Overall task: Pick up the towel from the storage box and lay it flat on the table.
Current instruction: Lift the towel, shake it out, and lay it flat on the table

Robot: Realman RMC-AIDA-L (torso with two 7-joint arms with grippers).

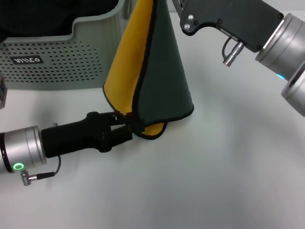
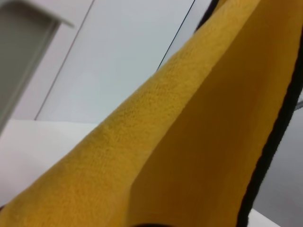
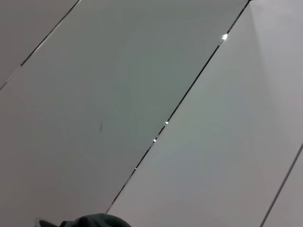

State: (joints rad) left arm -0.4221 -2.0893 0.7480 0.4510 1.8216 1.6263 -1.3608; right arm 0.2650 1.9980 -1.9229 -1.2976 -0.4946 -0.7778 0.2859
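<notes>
Hanging at twelve o'clock from the right claw (image 1: 164,4), whose grip I cannot tell, the green-and-yellow square towel (image 1: 162,76) has its lower corner between the left claw's open fingers, so spreading it flat on the white counter (image 1: 214,181) comes next.

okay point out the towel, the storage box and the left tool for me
towel (image 1: 164,71), head view, on its hanging dark green side.
storage box (image 1: 66,62), head view, on its perforated front wall.
left tool (image 1: 127,128), head view, at its tips, at the towel's lower corner.
</notes>
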